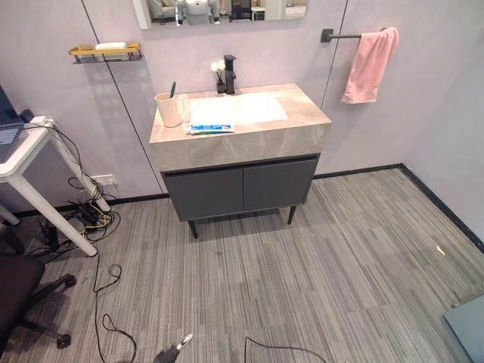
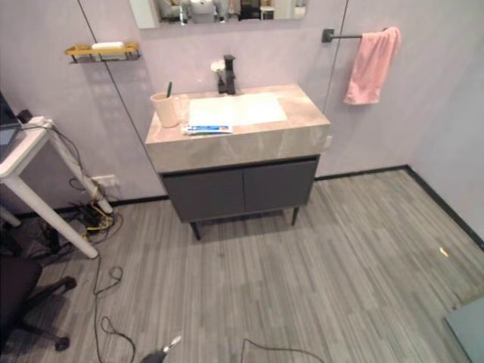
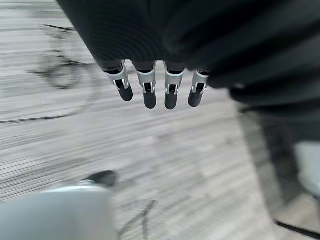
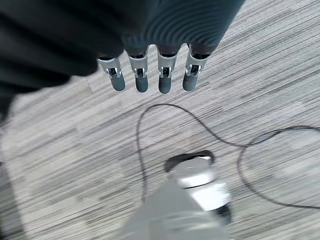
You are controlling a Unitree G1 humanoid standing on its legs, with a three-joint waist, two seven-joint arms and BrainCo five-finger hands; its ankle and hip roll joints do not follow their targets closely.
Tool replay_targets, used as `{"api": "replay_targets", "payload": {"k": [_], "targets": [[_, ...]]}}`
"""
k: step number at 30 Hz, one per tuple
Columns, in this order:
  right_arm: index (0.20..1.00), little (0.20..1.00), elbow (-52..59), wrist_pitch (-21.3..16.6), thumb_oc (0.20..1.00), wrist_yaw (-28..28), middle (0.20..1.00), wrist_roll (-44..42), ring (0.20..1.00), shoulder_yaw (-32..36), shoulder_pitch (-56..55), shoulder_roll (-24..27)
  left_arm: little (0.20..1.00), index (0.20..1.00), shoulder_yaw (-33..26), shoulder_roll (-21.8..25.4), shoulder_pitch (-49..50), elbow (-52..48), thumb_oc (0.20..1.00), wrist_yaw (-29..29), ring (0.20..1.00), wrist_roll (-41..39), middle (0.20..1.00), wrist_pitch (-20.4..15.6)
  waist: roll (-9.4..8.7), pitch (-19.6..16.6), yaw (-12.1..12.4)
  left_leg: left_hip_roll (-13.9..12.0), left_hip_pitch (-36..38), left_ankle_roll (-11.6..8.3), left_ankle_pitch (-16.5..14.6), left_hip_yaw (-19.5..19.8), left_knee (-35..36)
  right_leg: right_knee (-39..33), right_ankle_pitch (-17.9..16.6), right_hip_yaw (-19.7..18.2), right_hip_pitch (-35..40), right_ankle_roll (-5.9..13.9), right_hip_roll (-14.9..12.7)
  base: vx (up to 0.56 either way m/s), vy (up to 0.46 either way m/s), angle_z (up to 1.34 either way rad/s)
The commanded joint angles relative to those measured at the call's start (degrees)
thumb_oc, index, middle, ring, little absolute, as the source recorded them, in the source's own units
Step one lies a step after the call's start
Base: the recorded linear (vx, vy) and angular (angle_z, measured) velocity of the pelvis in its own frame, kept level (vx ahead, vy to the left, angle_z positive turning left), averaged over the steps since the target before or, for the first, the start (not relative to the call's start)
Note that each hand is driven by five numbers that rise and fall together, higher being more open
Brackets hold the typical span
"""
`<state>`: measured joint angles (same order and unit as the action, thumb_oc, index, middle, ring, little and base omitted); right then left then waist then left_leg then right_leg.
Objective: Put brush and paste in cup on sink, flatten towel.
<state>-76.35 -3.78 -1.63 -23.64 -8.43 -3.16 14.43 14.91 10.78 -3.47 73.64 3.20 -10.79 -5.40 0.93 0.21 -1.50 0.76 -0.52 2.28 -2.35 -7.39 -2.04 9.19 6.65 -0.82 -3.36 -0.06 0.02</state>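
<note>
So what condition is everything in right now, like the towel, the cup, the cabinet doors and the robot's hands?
Towel: hanging bunched on its bar.
Cup: upright on the sink top, brush standing in it.
Paste: lying flat on the sink top, outside the cup.
Cabinet doors: closed.
Left hand: open, empty, over the floor.
Right hand: open, empty, over the floor.

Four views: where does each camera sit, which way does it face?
Left eye: head, looking down at sink, cup, towel.
Right eye: same scene, slightly offset.
Left wrist: on left arm, facing floor; left hand relaxed.
Right wrist: on right arm, facing floor; right hand relaxed.
Both wrists share the floor.
</note>
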Motion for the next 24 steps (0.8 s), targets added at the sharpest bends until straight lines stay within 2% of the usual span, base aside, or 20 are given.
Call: {"api": "replay_targets", "payload": {"k": [1, 11, 17, 24], "targets": [[1.000, 1.000, -0.04, -2.42, 1.000, -0.95, 1.000, -1.60, 1.000, -1.58, 4.80, 0.65, 1.000, 1.000, -1.44, -0.37, -2.31, 3.38, 1.000, 0.67, 1.000, 1.78, 1.000, -1.43, -0.42, 2.16, 0.66, -1.27, 4.10, -3.69, 3.37, 3.56, 7.04, -12.62, -9.04, -2.11, 8.13, 8.01, -7.20, 0.01, 0.022, -0.07], [1.000, 1.000, 1.46, -2.57, 1.000, -0.52, 1.000, 2.07, 1.000, -4.74, 6.15, -0.15, 1.000, 1.000, -1.80, -0.30, -2.58, 4.19, 1.000, 1.09, 1.000, 1.95, 1.000, -1.38, -1.31, 1.73, 1.69, -0.29, 4.94, -2.57, 2.38, 3.51, 7.04, -11.95, -9.49, -2.28, 8.12, 9.06, -8.40, 0.02, 0.075, -0.02], [1.000, 1.000, 0.82, -2.09, 1.000, -0.30, 1.000, 4.42, 1.000, -5.70, 6.46, -0.97, 1.000, 1.000, -1.87, -0.18, -2.72, 4.90, 1.000, 1.41, 1.000, 3.23, 1.000, -1.21, -2.25, 1.98, 2.35, 0.68, 5.63, -1.42, 1.50, 2.80, 7.04, -9.59, -10.20, -2.83, 6.79, 10.33, -9.48, 0.01, 0.110, -0.06], [1.000, 1.000, -0.14, -1.64, 1.000, -0.21, 1.000, 6.16, 1.000, -5.62, 6.63, -0.59, 1.000, 1.000, -1.49, 0.39, -3.04, 5.14, 1.000, 1.52, 1.000, 5.30, 1.000, -1.05, -3.58, 2.80, 3.05, 2.54, 6.39, 0.08, 0.49, 2.77, 7.04, -5.15, -12.96, -3.29, 4.75, 11.56, -11.48, 0.02, 0.127, -0.03]]}}
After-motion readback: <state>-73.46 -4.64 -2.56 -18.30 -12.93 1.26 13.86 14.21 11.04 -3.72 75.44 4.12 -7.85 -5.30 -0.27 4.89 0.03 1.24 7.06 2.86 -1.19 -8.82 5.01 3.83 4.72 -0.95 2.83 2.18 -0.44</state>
